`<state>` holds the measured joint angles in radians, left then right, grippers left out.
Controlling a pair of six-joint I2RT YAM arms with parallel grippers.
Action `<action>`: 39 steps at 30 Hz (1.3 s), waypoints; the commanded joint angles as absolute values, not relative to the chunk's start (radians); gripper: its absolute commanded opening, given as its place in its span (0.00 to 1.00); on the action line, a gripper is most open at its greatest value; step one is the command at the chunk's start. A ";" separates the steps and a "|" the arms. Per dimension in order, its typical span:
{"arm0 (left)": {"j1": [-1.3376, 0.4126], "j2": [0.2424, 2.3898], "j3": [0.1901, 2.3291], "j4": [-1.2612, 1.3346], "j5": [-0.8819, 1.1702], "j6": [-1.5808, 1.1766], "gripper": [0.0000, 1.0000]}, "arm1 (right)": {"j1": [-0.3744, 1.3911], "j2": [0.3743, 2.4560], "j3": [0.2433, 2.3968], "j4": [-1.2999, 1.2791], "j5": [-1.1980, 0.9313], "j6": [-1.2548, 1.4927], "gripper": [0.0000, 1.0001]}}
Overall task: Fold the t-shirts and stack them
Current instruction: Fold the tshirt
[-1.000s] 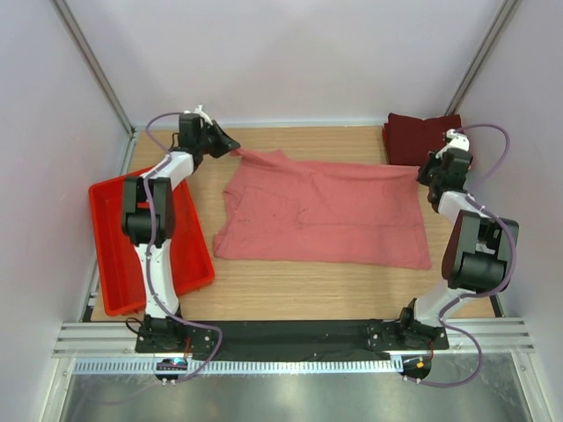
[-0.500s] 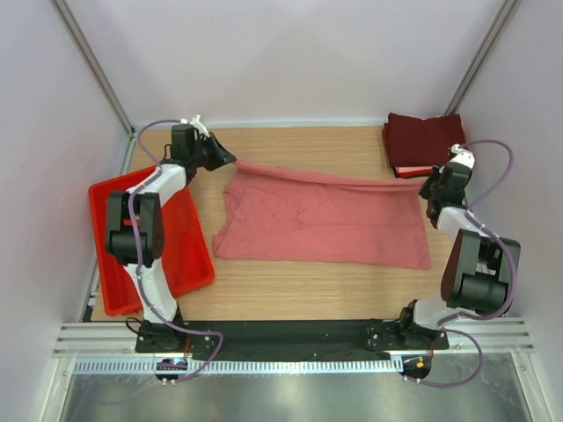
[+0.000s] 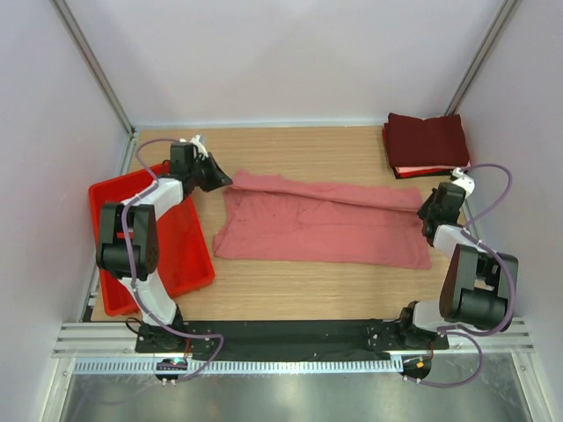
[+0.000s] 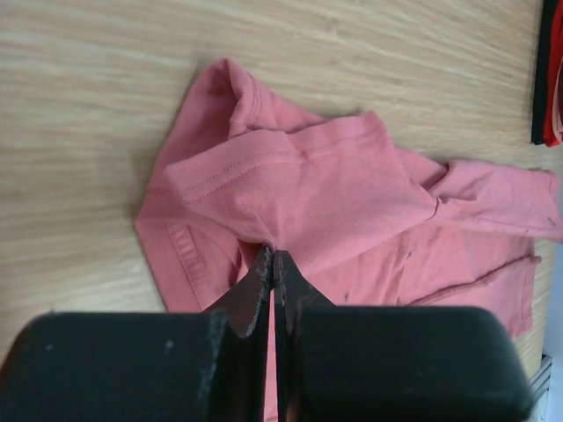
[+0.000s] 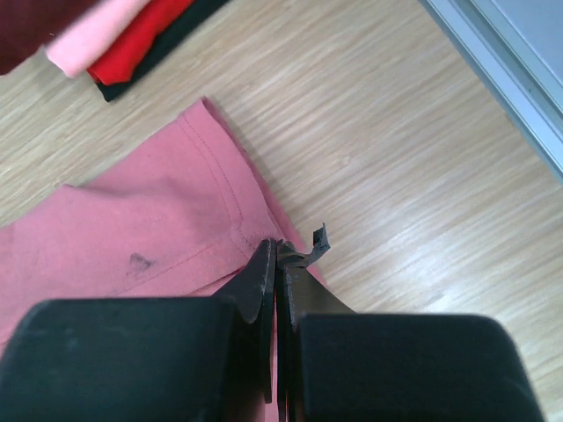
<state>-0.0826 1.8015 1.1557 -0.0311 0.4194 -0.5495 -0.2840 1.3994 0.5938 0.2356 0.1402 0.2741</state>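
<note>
A salmon-pink t-shirt [image 3: 321, 229] lies across the middle of the wooden table, its far edge folded over toward the near side. My left gripper [image 3: 221, 180] is shut on the shirt's left end, and the cloth [image 4: 290, 189] bunches right at the fingertips. My right gripper [image 3: 426, 204] is shut on the shirt's right hem [image 5: 224, 220]. A stack of folded dark maroon t-shirts [image 3: 427, 142] with red and pale layers [image 5: 123, 35] sits at the far right corner.
A red plastic tray [image 3: 180, 251] lies at the table's left, under the left arm. Pale walls and metal posts close in the back and sides. A black strip [image 3: 290, 332] runs along the near edge between the arm bases.
Both grippers have carried the shirt's far edge toward the near side and downward. The lifted fold now lies lower over the shirt's body, and the maroon stack is uncovered.
</note>
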 commanded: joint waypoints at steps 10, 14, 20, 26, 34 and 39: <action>-0.075 1.608 1.052 -0.097 0.385 -0.532 0.00 | -0.291 1.328 0.591 0.186 0.233 0.324 0.01; -0.081 1.608 1.035 -0.129 0.358 -0.532 0.00 | -0.291 1.348 0.591 0.164 0.225 0.336 0.07; -0.089 1.573 1.069 -0.256 0.315 -0.523 0.07 | -0.291 1.350 0.666 -0.021 0.265 0.357 0.22; -0.103 1.500 1.124 -0.374 0.265 -0.497 0.33 | -0.291 1.318 0.759 -0.153 0.260 0.380 0.48; -0.172 1.618 1.262 -0.451 0.272 -0.508 0.37 | -0.291 1.458 0.917 -0.360 0.084 0.498 0.50; -0.239 1.722 1.304 -0.463 0.236 -0.540 0.41 | -0.291 1.540 0.985 -0.459 0.071 0.531 0.45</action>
<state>-0.2058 1.6718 1.2728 -0.4061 0.2657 -0.5228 -0.2855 1.5082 0.9440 -0.3389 0.0944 0.4828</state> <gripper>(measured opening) 0.410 0.457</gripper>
